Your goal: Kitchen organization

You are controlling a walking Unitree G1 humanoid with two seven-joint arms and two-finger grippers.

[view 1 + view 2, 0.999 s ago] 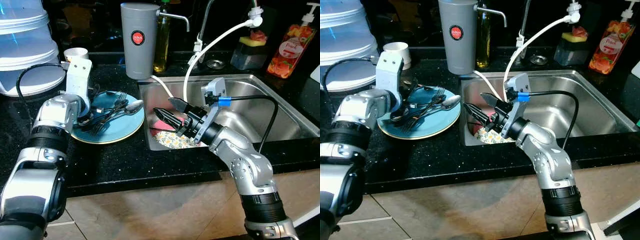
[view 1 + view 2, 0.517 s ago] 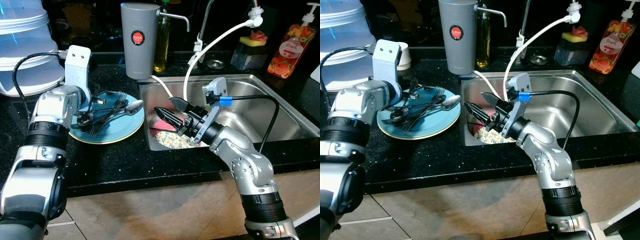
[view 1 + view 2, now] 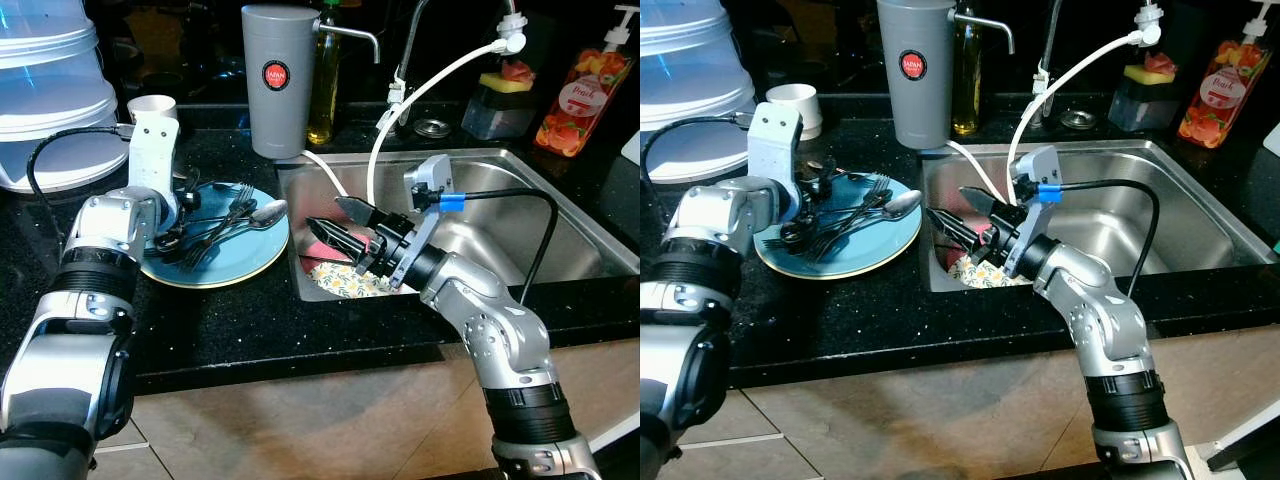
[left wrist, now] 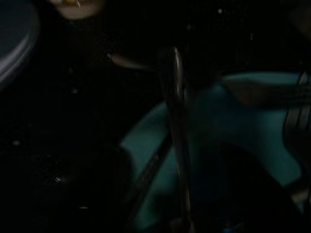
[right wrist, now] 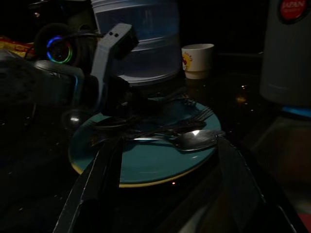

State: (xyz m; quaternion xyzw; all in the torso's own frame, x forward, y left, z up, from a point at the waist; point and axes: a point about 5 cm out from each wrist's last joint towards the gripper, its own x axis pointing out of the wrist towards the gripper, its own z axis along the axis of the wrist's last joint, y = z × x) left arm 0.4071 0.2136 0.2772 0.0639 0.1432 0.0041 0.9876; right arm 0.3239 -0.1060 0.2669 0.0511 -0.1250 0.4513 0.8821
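I see the black bench (image 3: 300, 330) with the sink (image 3: 520, 215) and, beside it, the blue plate (image 3: 245, 255) carrying all the cutlery (image 3: 225, 222); judging by that, sorting has barely begun. My left gripper (image 3: 812, 192) sits among the handles, grip unclear. My right gripper (image 3: 340, 228) hangs spread and empty over the sink's edge, just beside the plate.

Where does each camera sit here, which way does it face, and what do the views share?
Left and right eye views: head, facing down at counter and sink; both silver arms show.
Left wrist view: very dark, close over the blue plate and cutlery.
Right wrist view: between open black fingers, facing the plate, spoon and left gripper.
Shared: the plate.
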